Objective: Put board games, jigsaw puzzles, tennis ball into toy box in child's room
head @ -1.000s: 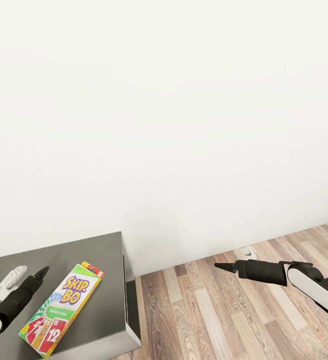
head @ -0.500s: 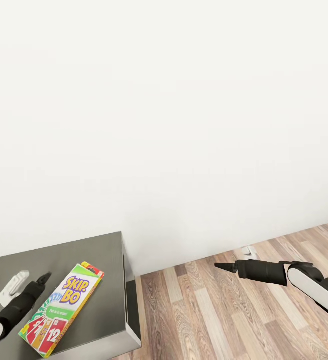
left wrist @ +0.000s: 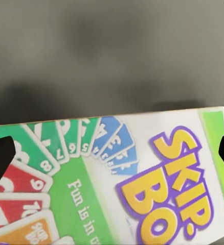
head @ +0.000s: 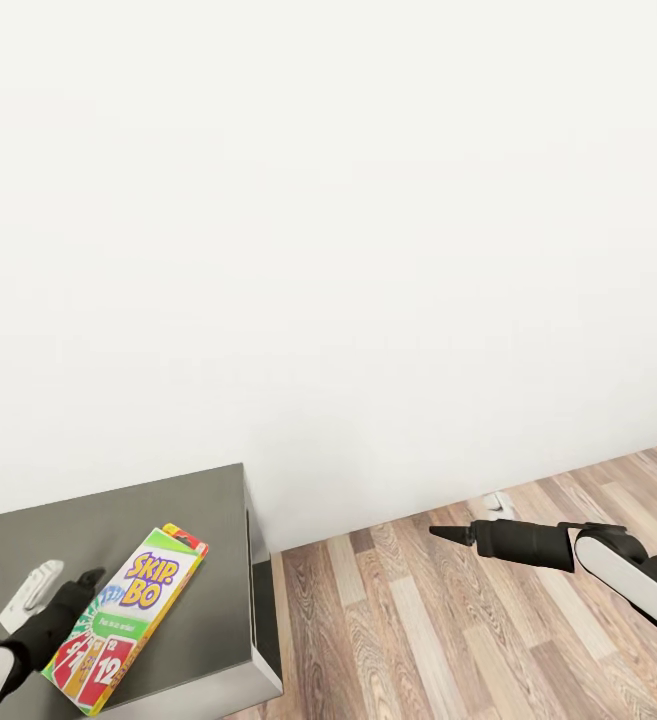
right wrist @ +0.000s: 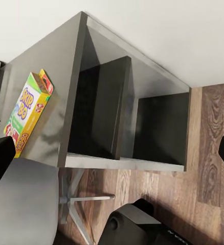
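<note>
While one SKIP-BO box (head: pixel 126 619) lay flat on a dark cabinet (head: pixel 168 500), two grippers hung nearby.
Left gripper (head: pixel 90 580) hovered at the box's left edge, fingers spread along its length; right gripper (head: pixel 438 533), fingers spread, hung over plank floor (head: pixel 418 620) before a white wall (head: pixel 368 250).

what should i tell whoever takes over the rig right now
Left pincer: open, fingertips spread along the length of the SKIP-BO box; not gripped yet.
Right pincer: looks open in its wrist view, empty, out over the wood floor.
The box lies flat on the dark grey cabinet top, near its front edge.
Done: nothing confirmed from here.
Left: close on the box, lift it, carry it to the toy box; then the other toys.
</note>
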Controlling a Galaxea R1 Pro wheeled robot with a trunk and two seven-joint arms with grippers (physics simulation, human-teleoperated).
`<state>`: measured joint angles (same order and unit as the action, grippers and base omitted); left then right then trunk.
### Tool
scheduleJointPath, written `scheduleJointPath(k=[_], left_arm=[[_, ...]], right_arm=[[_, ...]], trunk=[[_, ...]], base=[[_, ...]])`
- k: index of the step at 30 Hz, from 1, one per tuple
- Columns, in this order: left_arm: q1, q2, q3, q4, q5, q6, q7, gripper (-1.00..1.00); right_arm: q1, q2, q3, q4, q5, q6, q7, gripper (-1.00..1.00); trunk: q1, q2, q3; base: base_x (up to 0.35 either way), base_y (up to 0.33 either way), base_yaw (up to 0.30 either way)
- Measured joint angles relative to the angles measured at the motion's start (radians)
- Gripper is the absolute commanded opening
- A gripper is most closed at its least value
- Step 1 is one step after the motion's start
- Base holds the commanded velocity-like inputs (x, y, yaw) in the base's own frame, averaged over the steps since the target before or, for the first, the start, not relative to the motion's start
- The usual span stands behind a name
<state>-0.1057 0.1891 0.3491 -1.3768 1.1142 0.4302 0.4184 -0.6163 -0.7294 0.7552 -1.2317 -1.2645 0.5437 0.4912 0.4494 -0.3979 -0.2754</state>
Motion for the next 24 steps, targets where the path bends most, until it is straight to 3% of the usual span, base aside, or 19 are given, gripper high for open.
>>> scheduleJointPath(k=[10,24], left_arm=[[0.001,-0.004,-0.002,-0.002,0.019,0.004,0.024,1.00],[0.001,-0.006,-0.015,-0.020,0.023,0.007,0.033,1.00]], right_arm=[[0.000,-0.002,0.000,-0.001,0.000,0.000,0.000,1.00],[0.000,0.004,0.001,-0.001,0.000,0.000,-0.004,1.00]], trunk=[[0.000,0.000,0.000],[0.000,0.000,0.000]], base=[[0.000,0.000,0.048],[0.000,0.000,0.235]])
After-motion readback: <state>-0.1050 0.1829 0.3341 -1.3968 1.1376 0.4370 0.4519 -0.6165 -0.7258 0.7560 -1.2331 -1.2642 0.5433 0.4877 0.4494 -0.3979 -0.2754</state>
